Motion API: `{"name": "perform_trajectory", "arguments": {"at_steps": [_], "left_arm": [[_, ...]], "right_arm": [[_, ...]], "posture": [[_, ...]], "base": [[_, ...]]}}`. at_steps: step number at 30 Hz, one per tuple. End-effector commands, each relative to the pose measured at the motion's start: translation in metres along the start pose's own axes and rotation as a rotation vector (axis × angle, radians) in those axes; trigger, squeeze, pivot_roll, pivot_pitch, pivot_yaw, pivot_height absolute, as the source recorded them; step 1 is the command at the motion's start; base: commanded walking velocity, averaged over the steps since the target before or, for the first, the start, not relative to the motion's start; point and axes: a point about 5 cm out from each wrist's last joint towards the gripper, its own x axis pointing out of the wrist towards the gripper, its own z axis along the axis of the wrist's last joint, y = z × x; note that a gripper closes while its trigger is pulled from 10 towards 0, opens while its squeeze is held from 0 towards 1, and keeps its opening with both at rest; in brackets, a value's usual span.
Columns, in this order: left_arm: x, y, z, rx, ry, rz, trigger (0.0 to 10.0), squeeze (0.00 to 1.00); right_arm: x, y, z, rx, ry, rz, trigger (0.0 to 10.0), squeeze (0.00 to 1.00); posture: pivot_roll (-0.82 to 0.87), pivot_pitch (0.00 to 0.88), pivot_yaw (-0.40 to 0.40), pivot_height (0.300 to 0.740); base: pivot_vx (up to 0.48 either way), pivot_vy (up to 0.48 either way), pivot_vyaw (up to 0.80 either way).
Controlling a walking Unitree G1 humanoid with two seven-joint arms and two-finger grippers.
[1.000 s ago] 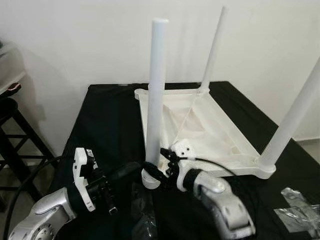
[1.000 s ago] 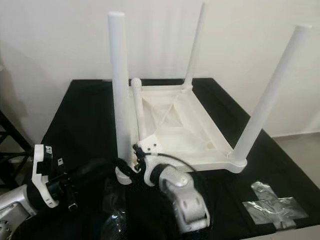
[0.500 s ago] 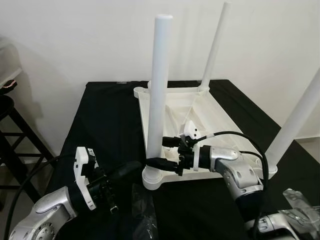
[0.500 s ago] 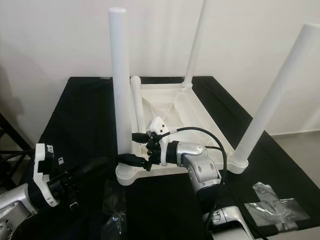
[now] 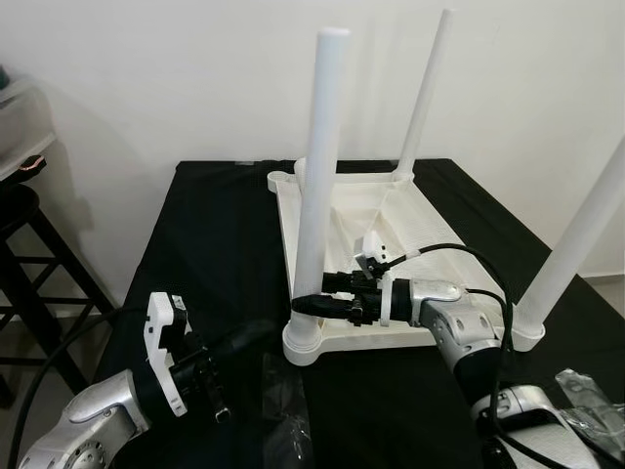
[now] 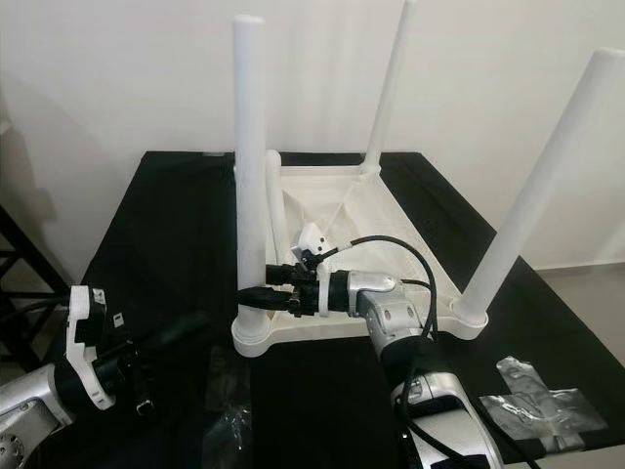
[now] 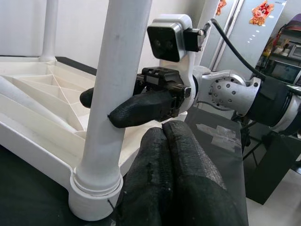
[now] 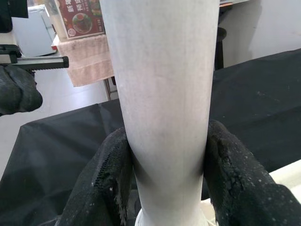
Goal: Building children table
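A white plastic children's table [image 5: 282, 225] lies upside down on a black-covered worktop [image 5: 210, 244]. Three legs stand up from its corners: near-left [image 5: 320, 176], far [image 5: 425, 98] and right [image 5: 586, 234]. Another white leg [image 6: 275, 210] rests slanted inside the underside. My right gripper [image 5: 311, 303] reaches in from the right and is shut on the near-left leg just above its socket; its fingers [image 8: 113, 174] press both sides of the leg [image 8: 162, 94]. My left gripper [image 7: 164, 141] is shut on nothing, held up above the cloth, a little short of that socket [image 7: 96, 193].
Crumpled clear plastic wrap [image 5: 283, 410] lies at the front of the worktop and more [image 6: 532, 401] at the front right. A dark stool [image 5: 29, 244] stands left of the worktop. A white wall is close behind.
My right arm swung from the front round to the right side, its gripper staying at the near-left leg and now gripping slightly higher. The left gripper now sits a little apart from the socket.
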Motion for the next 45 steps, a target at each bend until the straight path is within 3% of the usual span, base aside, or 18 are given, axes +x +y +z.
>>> {"name": "perform_trajectory", "arguments": {"at_steps": [1,11,12,13,14,18,25,26,27,28,30,33,36,38,39,40,41,45], "left_arm": [[0.0,-0.002,-0.001,0.003,0.01,-0.007,10.0,0.0],[-0.001,-0.002,0.0,0.006,0.008,-0.003,10.0,0.0],[-0.002,-0.002,0.0,0.005,0.008,-0.003,10.0,0.0],[-0.002,-0.002,0.0,0.005,0.008,-0.003,10.0,0.0],[-0.002,-0.002,0.001,0.001,0.012,-0.01,10.0,0.0],[-0.002,-0.001,0.0,-0.006,0.022,-0.022,10.0,0.0],[-0.002,-0.001,0.0,-0.005,0.024,-0.023,10.0,0.0],[-0.002,-0.001,0.0,-0.002,0.022,-0.019,10.0,0.0],[-0.002,-0.001,0.0,-0.002,0.022,-0.019,10.0,0.0],[-0.003,-0.001,-0.001,0.0,0.021,-0.016,10.0,0.0],[-0.003,-0.001,-0.001,0.0,0.021,-0.015,10.0,0.0],[-0.001,-0.001,-0.002,-0.004,0.022,-0.02,10.0,0.0],[-0.001,-0.001,-0.002,-0.005,0.022,-0.021,10.0,0.0],[0.001,-0.001,-0.002,-0.005,0.022,-0.021,10.0,0.0],[0.001,-0.001,-0.002,-0.005,0.022,-0.021,10.0,0.0],[0.001,0.0,-0.002,-0.005,0.02,-0.021,10.0,0.0],[0.002,0.0,-0.002,-0.003,0.017,-0.02,10.0,0.0],[0.004,0.0,-0.003,-0.001,0.014,-0.018,10.0,0.0]], "right_arm": [[-0.001,-0.003,0.01,-0.028,-0.043,0.008,0.0,0.0],[0.012,0.006,0.002,-0.077,-0.038,-0.377,0.0,0.0],[0.017,0.013,-0.008,-0.026,-0.047,-0.627,0.0,0.0],[0.017,0.013,-0.008,-0.026,-0.047,-0.627,0.0,0.0],[0.021,0.034,-0.026,0.024,-0.033,-0.772,0.0,0.0],[0.023,0.054,-0.038,0.043,0.001,-0.86,0.0,0.0],[0.02,0.048,-0.033,0.043,-0.007,-0.862,0.0,0.0],[0.02,0.048,-0.032,0.045,0.0,-0.855,10.0,0.0],[0.02,0.048,-0.032,0.045,0.0,-0.855,10.0,0.0],[0.022,0.047,-0.025,0.049,-0.02,-0.826,10.0,1.0],[0.023,0.046,-0.018,0.051,-0.04,-0.791,10.0,1.0],[0.03,0.049,0.011,-0.017,-0.116,-0.505,10.0,1.0],[0.03,0.051,0.018,-0.066,-0.115,-0.395,10.0,1.0],[0.027,0.052,0.024,-0.145,-0.085,-0.208,10.0,0.24],[0.027,0.052,0.024,-0.145,-0.085,-0.208,10.0,0.24],[0.025,0.051,0.026,-0.172,-0.063,-0.13,10.0,0.0],[0.022,0.043,0.028,-0.186,-0.029,-0.02,10.0,0.0],[0.022,0.023,0.035,-0.167,-0.002,0.04,10.0,0.0]], "posture": [[0.12,0.0,-0.069,0.74],[0.1,0.0,-0.081,0.74],[0.08,0.0,-0.071,0.74],[0.08,0.0,-0.071,0.74],[0.07,0.0,-0.065,0.74],[0.06,0.0,-0.059,0.74],[0.07,0.0,-0.07,0.74],[0.07,0.0,-0.071,0.74],[0.07,0.0,-0.071,0.74],[0.08,0.0,-0.071,0.74],[0.07,0.0,-0.071,0.74],[0.08,0.0,-0.068,0.74],[0.08,0.0,-0.067,0.74],[0.08,0.0,-0.069,0.74],[0.08,0.0,-0.069,0.74],[0.09,0.0,-0.072,0.74],[0.09,0.0,-0.074,0.74],[0.1,0.0,-0.079,0.74]], "base": [[0.0,0.0,0.0],[0.0,0.0,0.0],[0.0,0.0,0.0],[0.0,0.0,0.0],[0.0,0.0,0.0],[0.0,0.0,0.0],[0.0,0.0,0.0],[0.0,0.0,0.0],[0.0,0.0,0.0],[0.0,0.0,0.0],[0.0,0.0,0.0],[0.0,0.0,0.0],[0.0,0.0,0.0],[0.0,0.0,0.0],[0.0,0.0,0.0],[0.0,0.0,0.0],[0.0,0.0,0.0],[0.0,0.0,0.0]]}}
